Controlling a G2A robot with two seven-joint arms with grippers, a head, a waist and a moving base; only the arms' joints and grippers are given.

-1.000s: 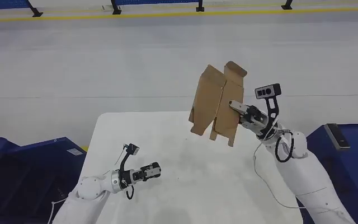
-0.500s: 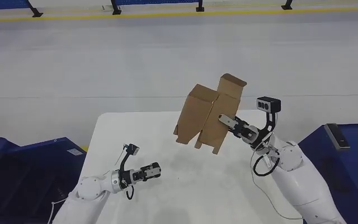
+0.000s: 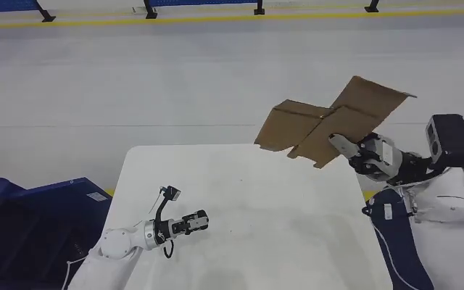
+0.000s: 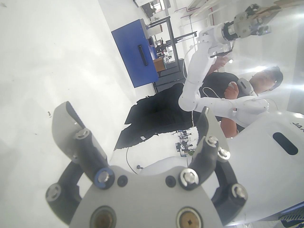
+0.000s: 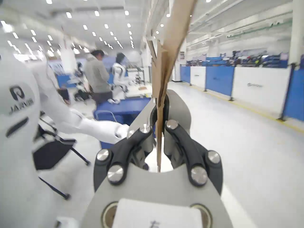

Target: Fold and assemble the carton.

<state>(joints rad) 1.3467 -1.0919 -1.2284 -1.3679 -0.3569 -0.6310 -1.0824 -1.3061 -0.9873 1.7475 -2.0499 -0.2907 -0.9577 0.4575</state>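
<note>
The flat brown carton (image 3: 330, 121) hangs in the air beyond the white table's (image 3: 239, 181) far right corner, tilted nearly upright. My right gripper (image 3: 339, 140) is shut on its near edge. From the right wrist view the carton (image 5: 166, 48) is seen edge-on, pinched between the fingers (image 5: 175, 110). My left gripper (image 3: 204, 220) rests low over the table's near left part, open and holding nothing; its fingers (image 4: 68, 124) stand wide apart in the left wrist view. That view also catches the right gripper (image 4: 251, 22) far off with the carton (image 4: 285, 1).
A blue cabinet (image 3: 51, 210) stands left of the table and another blue unit (image 3: 438, 177) at the right. Grey floor with a yellow line (image 3: 232, 18) lies beyond. A person (image 4: 237, 88) stands behind the robot, touching nothing of the task.
My right arm swung the carton up and to the right, off the table, turning it so that it now stands nearly upright. The left arm stayed still.
</note>
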